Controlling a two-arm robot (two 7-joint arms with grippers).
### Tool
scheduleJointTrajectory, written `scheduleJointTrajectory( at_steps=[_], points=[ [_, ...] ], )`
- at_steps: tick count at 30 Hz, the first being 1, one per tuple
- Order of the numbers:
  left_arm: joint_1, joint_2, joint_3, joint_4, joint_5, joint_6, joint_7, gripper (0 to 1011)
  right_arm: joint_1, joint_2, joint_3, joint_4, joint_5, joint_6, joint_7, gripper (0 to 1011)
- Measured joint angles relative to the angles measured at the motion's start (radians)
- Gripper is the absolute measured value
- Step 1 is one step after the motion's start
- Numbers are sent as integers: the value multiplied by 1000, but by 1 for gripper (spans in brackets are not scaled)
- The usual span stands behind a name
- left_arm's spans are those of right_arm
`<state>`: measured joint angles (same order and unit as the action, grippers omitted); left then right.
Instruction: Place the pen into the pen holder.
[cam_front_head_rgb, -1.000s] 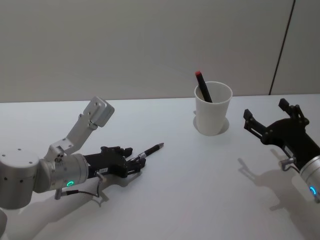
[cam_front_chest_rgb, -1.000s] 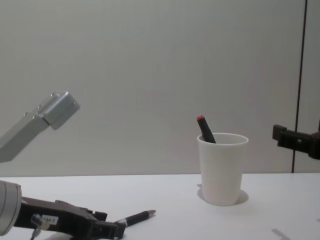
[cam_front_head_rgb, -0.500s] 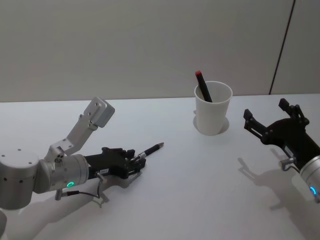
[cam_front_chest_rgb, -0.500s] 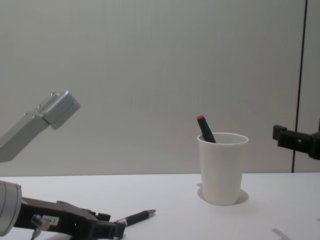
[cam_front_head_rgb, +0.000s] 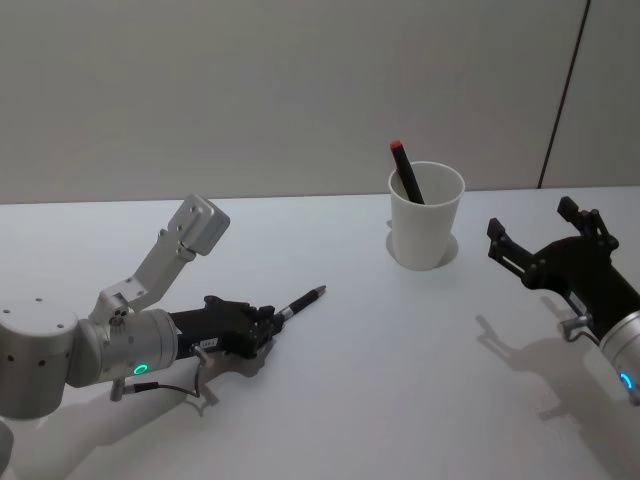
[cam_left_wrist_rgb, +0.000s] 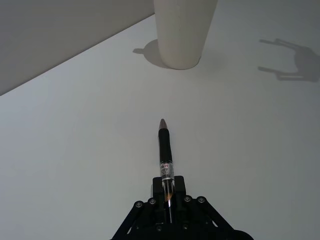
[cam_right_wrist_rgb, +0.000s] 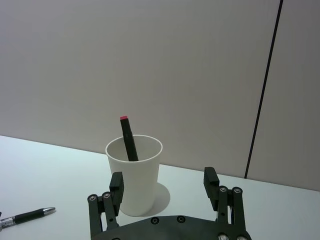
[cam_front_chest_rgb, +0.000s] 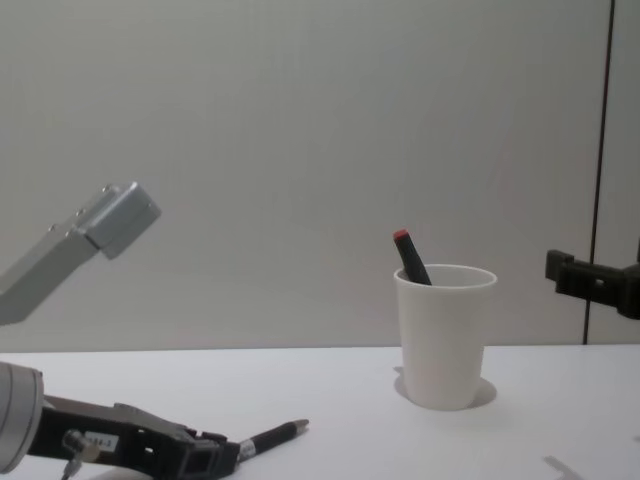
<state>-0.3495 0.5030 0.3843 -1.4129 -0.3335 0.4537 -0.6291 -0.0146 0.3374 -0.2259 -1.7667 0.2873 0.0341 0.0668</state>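
Pen (cam_front_head_rgb: 303, 298) lying flat on the white table (cam_front_head_rgb: 380, 400), tip toward the pen holder (cam_front_head_rgb: 427, 218), well apart from it. Left gripper (cam_front_head_rgb: 268, 322) low on the table, fingers pinched on the pen's rear end. Right gripper (cam_front_head_rgb: 531, 222) hovers near the pen holder's right side, above the table, fingers spread wide. Red-capped marker (cam_front_head_rgb: 404, 172) leans inside the pen holder

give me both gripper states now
Left gripper: shut on the pen.
Right gripper: open, holding nothing.
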Motion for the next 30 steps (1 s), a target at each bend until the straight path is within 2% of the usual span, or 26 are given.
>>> scheduleJointTrajectory(
  at_steps=[9, 15, 19, 30],
  points=[
    [0, 0, -1, -1, -1, -2, 0, 130, 0, 0, 0, 0, 0, 0, 0, 1002],
    [4, 1, -2, -5, -14, -23, 13, 130, 0, 0, 0, 0, 0, 0, 0, 1002],
    [10, 1, -5, -12, -32, -53, 36, 130, 0, 0, 0, 0, 0, 0, 0, 1002],
    [31, 3, -20, -48, -107, -178, 125, 130, 0, 0, 0, 0, 0, 0, 0, 1002]
  ],
)
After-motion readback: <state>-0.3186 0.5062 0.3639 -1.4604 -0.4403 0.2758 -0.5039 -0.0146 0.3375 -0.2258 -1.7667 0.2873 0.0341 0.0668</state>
